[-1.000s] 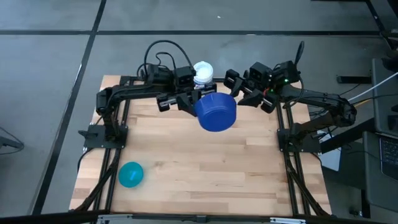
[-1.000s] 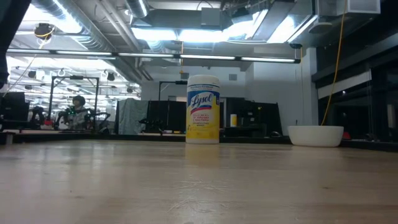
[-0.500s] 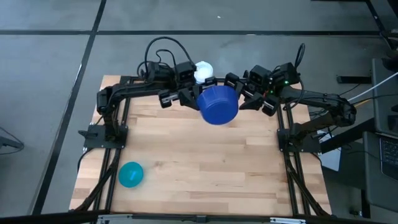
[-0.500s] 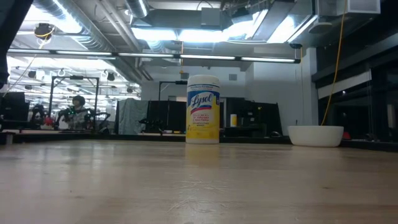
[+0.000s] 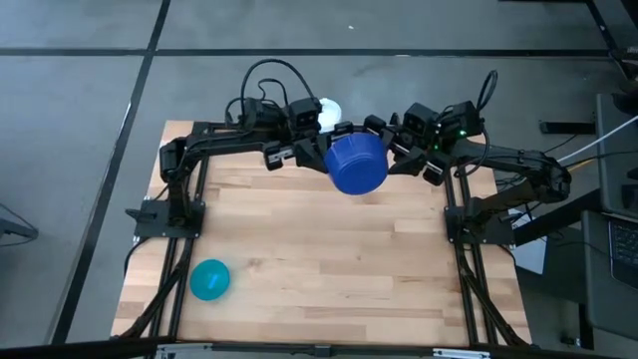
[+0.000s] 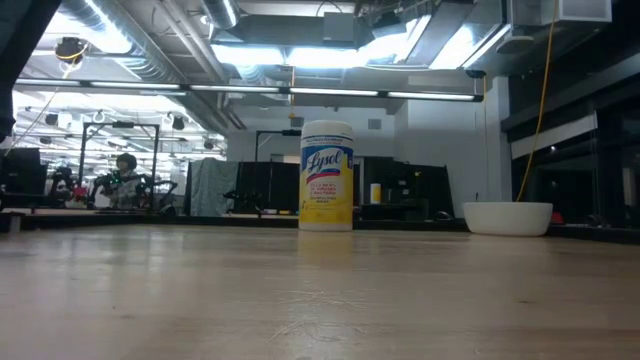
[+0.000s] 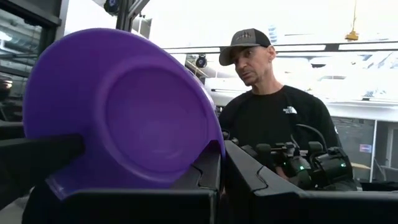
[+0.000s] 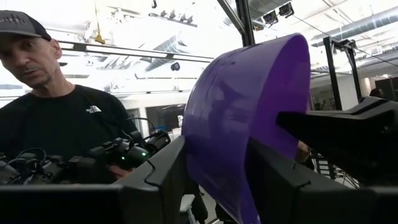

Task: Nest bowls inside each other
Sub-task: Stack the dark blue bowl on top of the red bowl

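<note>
A dark blue bowl hangs high over the table's far middle, tipped on its side, between my two grippers. My left gripper is shut on it. My right gripper is open, one finger on each side of the bowl's wall; I cannot tell whether they touch it. A teal bowl rests on its base at the table's near left. A white bowl stands on the table's far right in the low view. My left gripper pinches the blue bowl's wall at the rim between its two fingers, coming from the table's left and slanting upward. The bowl is lifted clear of the table and lies on its side, its open side turned toward my left wrist.
A white wipes container with a yellow label stands at the far middle, under the arms. A person in a black shirt stands beyond the table. Bare wood lies in the table's middle and near right.
My left gripper has carried the blue bowl toward the table's far edge and a little right, up to my right gripper, whose fingers now stand on either side of the bowl's wall. The bowl stays clear of the table.
</note>
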Action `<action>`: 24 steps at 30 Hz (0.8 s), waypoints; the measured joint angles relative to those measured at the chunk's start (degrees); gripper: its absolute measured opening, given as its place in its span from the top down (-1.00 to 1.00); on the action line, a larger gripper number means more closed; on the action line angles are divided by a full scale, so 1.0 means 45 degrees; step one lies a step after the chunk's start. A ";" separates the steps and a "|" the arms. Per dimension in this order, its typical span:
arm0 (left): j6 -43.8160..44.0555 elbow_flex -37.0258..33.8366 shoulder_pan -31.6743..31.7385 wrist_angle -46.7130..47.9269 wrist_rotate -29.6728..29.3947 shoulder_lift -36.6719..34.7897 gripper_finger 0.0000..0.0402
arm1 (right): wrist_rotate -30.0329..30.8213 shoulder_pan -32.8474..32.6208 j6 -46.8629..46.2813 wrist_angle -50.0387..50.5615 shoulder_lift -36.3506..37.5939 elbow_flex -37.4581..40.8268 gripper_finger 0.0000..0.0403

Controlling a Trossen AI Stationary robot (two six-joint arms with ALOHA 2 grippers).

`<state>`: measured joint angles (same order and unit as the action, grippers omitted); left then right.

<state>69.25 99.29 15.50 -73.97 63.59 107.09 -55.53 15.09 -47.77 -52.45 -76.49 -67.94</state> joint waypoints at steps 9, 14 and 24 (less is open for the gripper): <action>0.0258 0.0000 0.0101 0.0126 -0.0207 0.0025 0.94 | -0.0945 -0.0034 0.0432 -0.0389 0.0008 -0.0448 0.92; 0.0442 -0.0009 0.0124 0.0691 -0.0209 0.0033 0.76 | -0.1500 0.0033 0.0322 -0.0032 0.0010 -0.0646 0.97; 0.1239 -0.0010 0.0369 0.0673 0.0939 0.0033 0.41 | -0.1940 0.0078 -0.0736 0.0304 -0.0005 -0.0641 0.99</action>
<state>74.83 99.24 17.16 -70.94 67.81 107.24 -64.26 15.44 -51.08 -51.08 -76.51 -70.83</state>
